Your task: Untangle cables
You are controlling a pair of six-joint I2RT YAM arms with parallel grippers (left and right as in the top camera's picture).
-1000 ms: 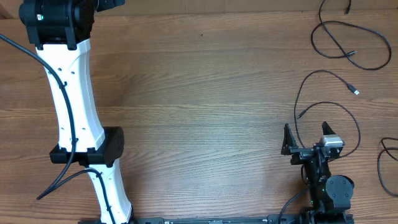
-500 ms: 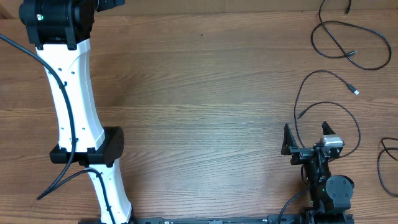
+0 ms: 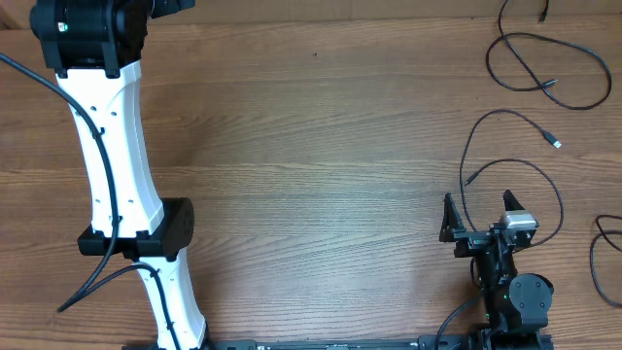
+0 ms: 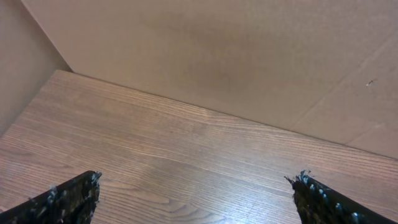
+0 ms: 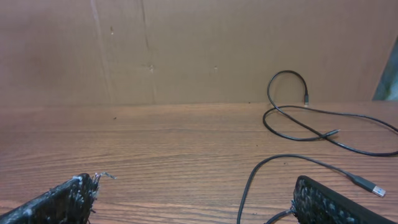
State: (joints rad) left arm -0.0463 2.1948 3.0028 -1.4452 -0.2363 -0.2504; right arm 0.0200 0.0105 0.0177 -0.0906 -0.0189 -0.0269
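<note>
- The right gripper [image 3: 477,206] [image 5: 196,202] sits at 5 o'clock on the light-brown wooden table [image 3: 321,165]. Its two black fingers are spread wide and pinch nothing.
- A thin black cable with a silver-tipped plug [image 3: 505,112] [image 5: 311,162] curls just ahead of that gripper, at 3 o'clock on the table. One strand runs down between the spread fingers; whether it touches them cannot be told.
- A second thin black cable [image 3: 547,86] [image 5: 287,72] lies in a loose loop at 1 o'clock, near the far edge, well apart from both grippers.
- A third thin black cable [image 3: 595,258] curves along the right edge of the table, at 4 o'clock.
- The left gripper [image 4: 199,199] hangs over bare wood at 11 o'clock, near the brown cardboard wall [image 4: 217,56]. Its fingers are wide apart and empty.
</note>
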